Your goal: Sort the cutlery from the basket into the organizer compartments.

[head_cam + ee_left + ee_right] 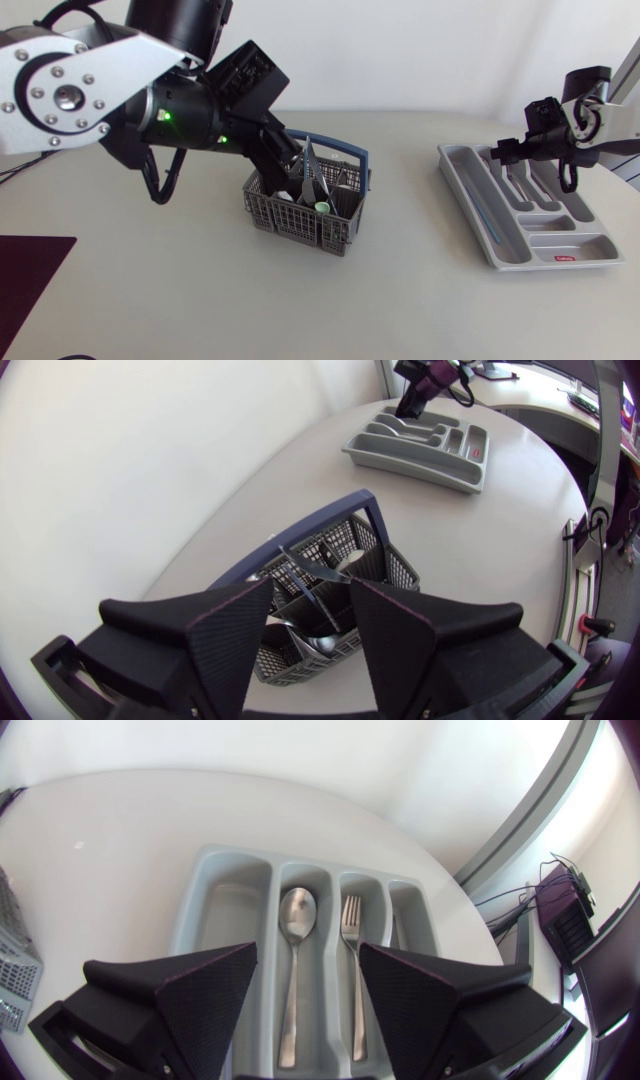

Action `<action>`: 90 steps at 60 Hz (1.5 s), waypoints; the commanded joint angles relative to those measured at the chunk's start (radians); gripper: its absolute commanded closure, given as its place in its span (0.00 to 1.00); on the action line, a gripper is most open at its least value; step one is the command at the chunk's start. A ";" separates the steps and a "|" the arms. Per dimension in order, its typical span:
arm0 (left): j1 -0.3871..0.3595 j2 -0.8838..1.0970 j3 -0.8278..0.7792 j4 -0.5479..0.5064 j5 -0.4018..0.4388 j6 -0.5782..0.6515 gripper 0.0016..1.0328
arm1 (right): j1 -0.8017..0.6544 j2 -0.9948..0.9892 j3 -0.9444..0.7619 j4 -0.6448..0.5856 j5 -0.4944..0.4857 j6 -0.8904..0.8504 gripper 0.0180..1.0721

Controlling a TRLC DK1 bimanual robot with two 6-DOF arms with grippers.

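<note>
One basket point(305, 205) on the desk point(200, 300), one organizer point(480, 215), so we've got one of each. In the organizer we count at least three pieces: one spoon point(296, 935), one fork point(352, 950), one long blue piece, a slot apiece. In the basket several pieces stand crowded together, and we can't get an exact number. Two pincers: left pincer point(310, 640), right pincer point(305, 1000).

Soft, even, bright light covers the pale matte table point(200, 290); the grey plastic mesh basket point(300, 225) casts only a faint shadow. Both wrist views bow the table's edge.
</note>
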 commanded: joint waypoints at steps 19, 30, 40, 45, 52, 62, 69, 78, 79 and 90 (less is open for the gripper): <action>-0.030 -0.051 -0.198 0.100 -0.002 0.186 0.48 | 0.061 -0.398 -0.367 0.002 -0.176 -0.079 0.10; -0.025 -0.019 -0.255 0.189 0.003 0.231 0.48 | 0.135 -0.533 -0.473 -0.027 -0.193 -0.085 0.10; -0.021 0.016 -0.283 0.257 0.023 0.265 0.48 | 0.210 -0.605 -0.521 -0.053 -0.185 -0.082 0.09; -0.017 0.035 -0.287 0.272 0.043 0.278 0.48 | 0.244 -0.614 -0.535 -0.060 -0.173 -0.079 0.09; -0.011 0.061 -0.295 0.309 0.061 0.295 0.48 | 0.291 -0.617 -0.558 -0.054 -0.151 -0.073 0.09; -0.004 0.104 -0.293 0.337 0.101 0.321 0.54 | 0.331 -0.605 -0.579 -0.030 -0.131 -0.068 0.09; 0.009 0.133 -0.275 0.349 0.122 0.338 0.61 | 0.350 -0.590 -0.582 -0.025 -0.125 -0.065 0.09; 0.025 0.157 -0.258 0.354 0.147 0.355 0.68 | 0.365 -0.568 -0.584 -0.013 -0.116 -0.066 0.09; 0.029 0.160 -0.258 0.358 0.150 0.355 0.68 | 0.367 -0.565 -0.582 -0.011 -0.116 -0.065 0.09; 0.033 0.179 -0.247 0.375 0.178 0.357 0.72 | 0.391 -0.544 -0.582 -0.001 -0.098 -0.065 0.09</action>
